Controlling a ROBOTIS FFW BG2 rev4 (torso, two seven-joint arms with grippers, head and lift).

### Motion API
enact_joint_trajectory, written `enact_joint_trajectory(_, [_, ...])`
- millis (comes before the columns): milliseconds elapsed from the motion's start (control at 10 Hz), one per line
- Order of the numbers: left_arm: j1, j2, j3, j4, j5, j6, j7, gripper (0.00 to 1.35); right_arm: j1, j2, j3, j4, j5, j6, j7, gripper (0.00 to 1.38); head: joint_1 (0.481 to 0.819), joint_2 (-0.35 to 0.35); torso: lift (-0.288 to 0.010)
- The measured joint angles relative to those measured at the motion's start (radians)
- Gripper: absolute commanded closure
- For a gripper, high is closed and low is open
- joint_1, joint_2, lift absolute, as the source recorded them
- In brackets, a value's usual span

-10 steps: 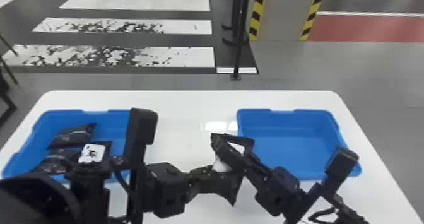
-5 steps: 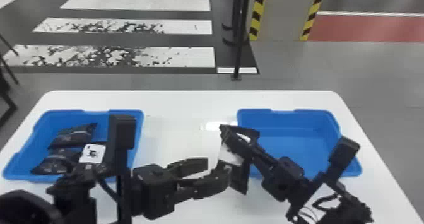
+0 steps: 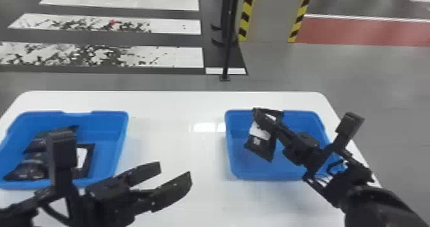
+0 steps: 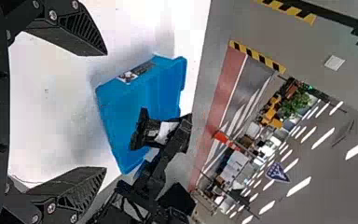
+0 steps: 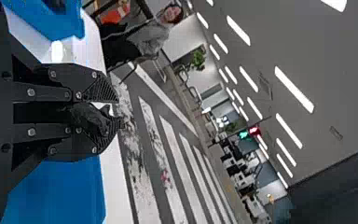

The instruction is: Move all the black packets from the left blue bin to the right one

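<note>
A black packet (image 3: 261, 148) with a white label is held by the right end effector (image 3: 263, 116), right of centre in the head view; its two fingers are clamped on the packet's upper end, and the packet is hung over the left part of the right blue bin (image 3: 288, 172). In the right wrist view, dark crumpled film can be seen pinched between the fingertips. The left end effector (image 3: 175, 172) is seen at the lower centre-left of the head view, over the white worktop (image 3: 179, 140), with its fingers spread apart and nothing gripped. The left blue bin (image 3: 108, 114) is set on the worktop at the left of the frame. Inside it, one packet (image 3: 40, 141) is seen towards the back, a second packet (image 3: 30, 169) near the front left corner, and a white-labelled packet (image 3: 91, 156) beside them; since they are partly covered by the left arm, the count appears to be three. Beyond the worktop, a black post (image 3: 227, 50) is seen at the upper centre, beside a panel edged by yellow-and-black striped tape (image 3: 248, 5).
</note>
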Motion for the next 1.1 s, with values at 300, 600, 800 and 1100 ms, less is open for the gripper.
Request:
enact_joint_trajectory(300, [0.026, -0.019, 0.065, 0.0, 0.001, -0.016, 0.0, 0.17, -0.128, -0.011, -0.07, 0.271, 0.129, -0.038, -0.05, 0.62, 0.695, -0.183, -0.138])
enact_joint_trajectory(600, [0.019, -0.024, 0.13, 0.0, -0.032, -0.066, 0.001, 0.17, -0.012, -0.002, -0.101, 0.093, 0.198, -0.19, -0.116, 0.16, 0.695, -0.185, -0.138])
enact_joint_trajectory(800, [0.015, -0.023, 0.205, 0.0, -0.054, -0.044, 0.006, 0.17, 0.18, 0.049, -0.103, -0.112, 0.222, -0.285, -0.161, 0.26, 0.695, -0.128, -0.138])
enact_joint_trajectory(1100, [-0.068, -0.004, 0.277, 0.03, -0.134, 0.052, 0.028, 0.17, 0.445, 0.129, -0.1, -0.305, 0.282, -0.441, -0.19, 0.26, 0.695, -0.038, -0.138])
